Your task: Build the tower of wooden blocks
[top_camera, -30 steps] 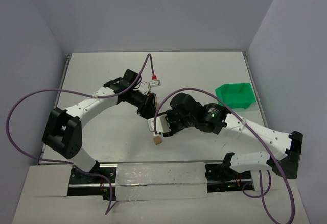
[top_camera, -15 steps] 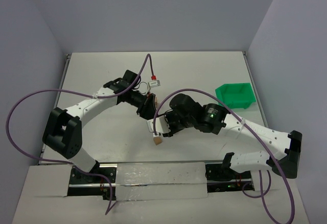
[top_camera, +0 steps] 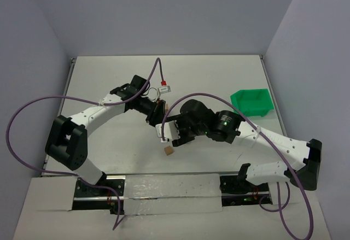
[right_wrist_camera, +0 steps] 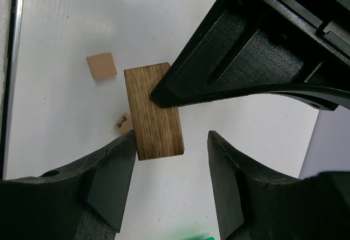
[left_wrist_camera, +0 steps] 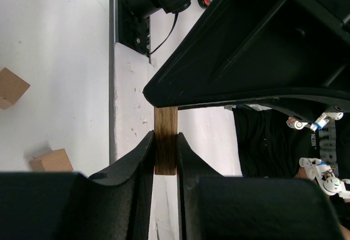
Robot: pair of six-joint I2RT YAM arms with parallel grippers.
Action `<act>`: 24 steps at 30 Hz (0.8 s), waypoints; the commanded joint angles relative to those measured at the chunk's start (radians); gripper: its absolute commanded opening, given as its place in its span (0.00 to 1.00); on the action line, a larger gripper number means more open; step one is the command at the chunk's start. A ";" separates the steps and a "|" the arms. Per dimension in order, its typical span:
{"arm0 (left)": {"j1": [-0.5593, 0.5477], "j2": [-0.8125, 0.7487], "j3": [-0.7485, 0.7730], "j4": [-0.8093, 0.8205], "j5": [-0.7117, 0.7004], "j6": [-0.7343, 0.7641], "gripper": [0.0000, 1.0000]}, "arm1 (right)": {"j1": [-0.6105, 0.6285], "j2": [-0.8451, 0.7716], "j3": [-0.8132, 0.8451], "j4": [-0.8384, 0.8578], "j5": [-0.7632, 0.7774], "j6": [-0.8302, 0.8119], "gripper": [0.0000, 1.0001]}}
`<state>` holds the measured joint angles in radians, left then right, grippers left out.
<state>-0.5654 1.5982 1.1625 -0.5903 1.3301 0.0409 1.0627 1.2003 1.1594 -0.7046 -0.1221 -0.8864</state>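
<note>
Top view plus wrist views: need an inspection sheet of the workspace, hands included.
Surface: white table, small specks and scratches seen.
Job's things: flat wood block held above the table; plain cube and marked cube lie apart below it; no stack seen.
Clutter: green bin near the table's right edge.
Hands: left hand shut on the flat wood block; right hand open, one finger on either side of that block.
Cables: purple cables loop off both arms; red-tipped plug near the left wrist.
Surroundings: pale walls; a person in black and white-and-blue devices also seen.
</note>
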 commanded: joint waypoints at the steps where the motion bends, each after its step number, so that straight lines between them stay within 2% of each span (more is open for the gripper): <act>1: 0.005 -0.024 0.010 0.021 0.015 0.000 0.00 | 0.012 0.013 0.053 0.028 0.006 0.005 0.58; 8: 0.005 -0.017 0.015 0.013 0.020 0.007 0.00 | 0.022 0.014 0.051 0.014 -0.008 -0.013 0.49; 17: 0.005 -0.001 0.022 -0.008 0.023 0.029 0.00 | 0.031 0.018 0.065 0.008 -0.005 -0.011 0.55; 24: 0.004 0.008 0.031 -0.019 0.021 0.039 0.00 | 0.035 0.022 0.076 0.000 -0.007 -0.016 0.53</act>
<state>-0.5610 1.5997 1.1625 -0.5964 1.3251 0.0558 1.0851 1.2185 1.1835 -0.7225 -0.1241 -0.8948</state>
